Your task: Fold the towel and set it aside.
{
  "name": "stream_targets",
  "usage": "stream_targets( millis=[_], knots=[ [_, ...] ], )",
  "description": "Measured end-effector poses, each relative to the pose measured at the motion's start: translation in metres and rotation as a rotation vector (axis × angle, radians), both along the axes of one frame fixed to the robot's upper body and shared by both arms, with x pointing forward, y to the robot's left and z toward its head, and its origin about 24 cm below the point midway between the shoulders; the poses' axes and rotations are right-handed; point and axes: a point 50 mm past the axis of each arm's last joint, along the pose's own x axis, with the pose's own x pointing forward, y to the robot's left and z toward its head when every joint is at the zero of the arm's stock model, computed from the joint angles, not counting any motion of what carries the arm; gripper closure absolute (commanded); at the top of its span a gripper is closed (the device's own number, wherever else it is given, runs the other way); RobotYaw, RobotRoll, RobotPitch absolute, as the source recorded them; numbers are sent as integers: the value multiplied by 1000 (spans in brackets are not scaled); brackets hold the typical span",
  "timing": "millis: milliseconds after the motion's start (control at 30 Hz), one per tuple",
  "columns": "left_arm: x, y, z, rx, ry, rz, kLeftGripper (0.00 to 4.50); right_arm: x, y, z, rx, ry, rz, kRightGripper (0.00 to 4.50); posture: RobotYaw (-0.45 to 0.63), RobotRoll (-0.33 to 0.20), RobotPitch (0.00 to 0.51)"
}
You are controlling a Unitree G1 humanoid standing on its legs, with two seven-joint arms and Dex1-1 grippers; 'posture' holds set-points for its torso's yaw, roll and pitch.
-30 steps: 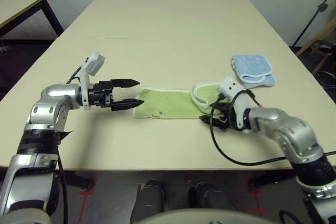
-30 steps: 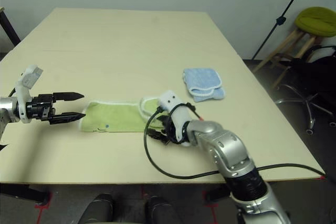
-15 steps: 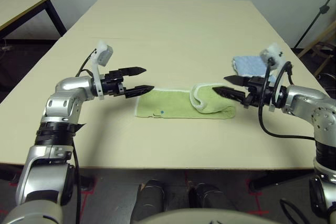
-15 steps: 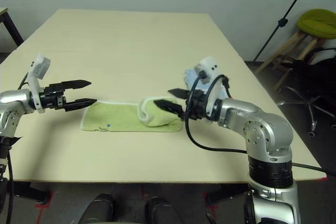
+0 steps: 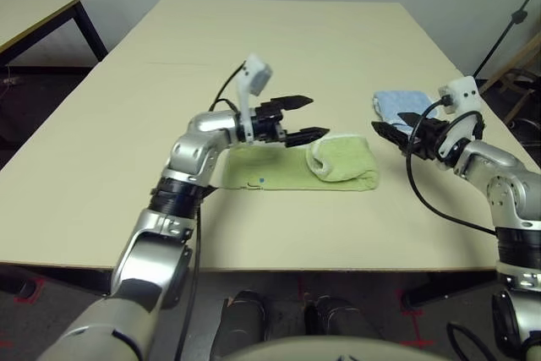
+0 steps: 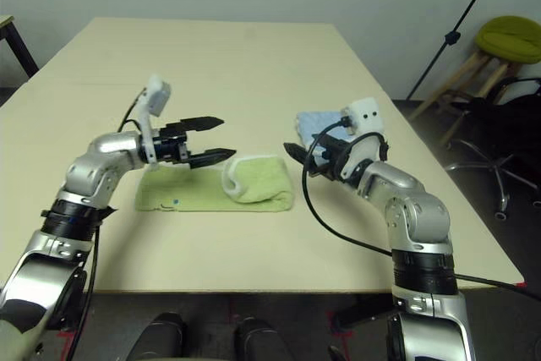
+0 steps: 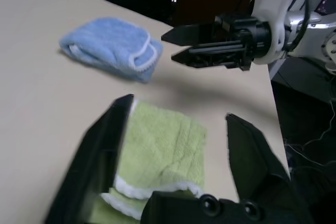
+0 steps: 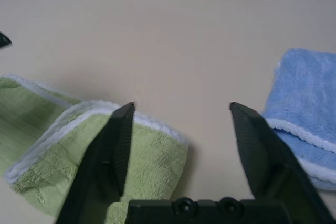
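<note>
While the towel [image 5: 296, 170] lies flat on the beige table [image 5: 279, 57], near the table's front edge and roughly midway along it, both arms hang above the tabletop with nothing in their grasp. Taking the towel as the landmark: its left part is a flat double layer bearing a small dark mark [image 5: 260, 181] near its front edge, and its right end is doubled back on itself into a thicker lump edged with white stitching.

The left gripper [image 5: 300, 117] reaches in from the towel's left side and hovers over the towel's far edge, just left of the doubled end. Its two black fingers point toward the right and stand spread, holding nothing; in the left wrist view the green cloth shows between them without either finger [image 7: 100, 156] pinching it.

To the right of the towel, clear of its doubled end, the right gripper [image 5: 390, 130] points back toward the towel. Its fingers are also spread and hold nothing; the right wrist view shows the towel's folded corner in the gap between them.

Beyond that gripper, farther right and farther back than the towel, a folded light blue cloth [image 5: 396, 107] rests on the table, apart from the towel.
</note>
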Motion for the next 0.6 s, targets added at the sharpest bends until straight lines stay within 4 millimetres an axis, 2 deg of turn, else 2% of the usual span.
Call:
stream_targets(
  millis=[233,267,367,600],
  knots=[
    [-2,-19,-10,60,21,-37,4221,2,1,-2,0,-12,-11,4494,43,0,64],
    [-2,-20,-12,78,18,-41,4472,2,1,-4,0,-9,-14,4500,43,0,64],
    [-3,-25,-23,138,20,-59,4472,5,7,-13,1,9,-15,4500,42,0,63],
    [-2,-41,-55,214,55,-81,4472,16,35,-40,-1,94,26,4500,45,0,60]
  ],
)
